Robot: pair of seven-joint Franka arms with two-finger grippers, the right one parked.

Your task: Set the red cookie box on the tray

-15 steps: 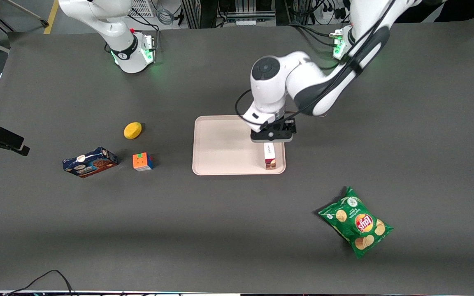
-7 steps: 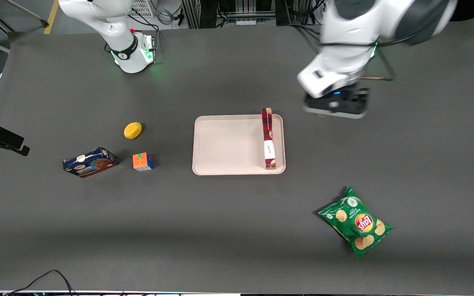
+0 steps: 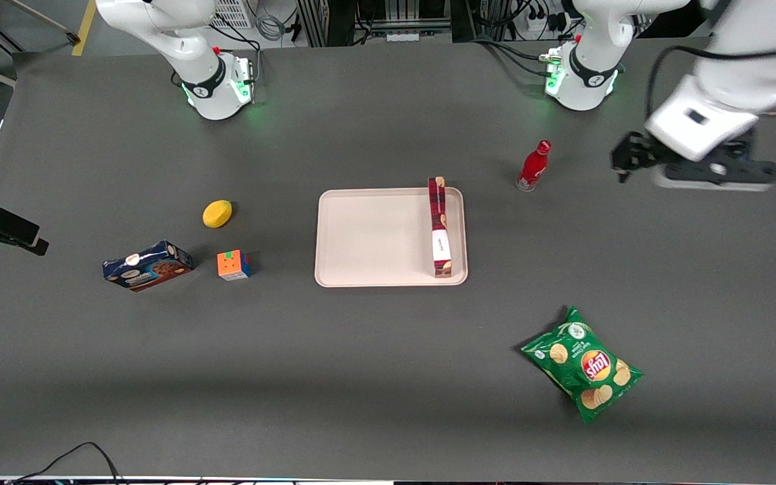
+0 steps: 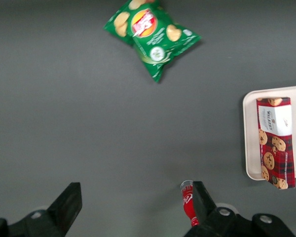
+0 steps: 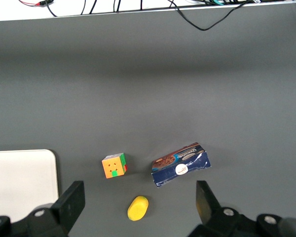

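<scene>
The red cookie box (image 3: 438, 225) lies lengthwise on the tray (image 3: 368, 236), along the tray edge toward the working arm's end. Its white-label end is nearest the front camera and its other end reaches the tray rim. The left wrist view shows the red cookie box (image 4: 275, 143) on the tray (image 4: 250, 133) from above. My left gripper (image 3: 627, 160) hovers high over bare table, well off toward the working arm's end, away from the tray. Its fingers (image 4: 71, 197) stand wide open with nothing between them; my gripper (image 4: 136, 197) looks down on grey table.
A red bottle (image 3: 534, 166) stands upright between the tray and my gripper, and the bottle (image 4: 189, 202) shows beside one finger. A green chips bag (image 3: 582, 364) lies nearer the front camera. A blue cookie box (image 3: 147, 265), colour cube (image 3: 234, 265) and yellow object (image 3: 217, 213) lie toward the parked arm's end.
My gripper was low over the red cookie box on the tray; it let go, rose and swung off toward the working arm's end. The box stays put; the bottle is uncovered.
</scene>
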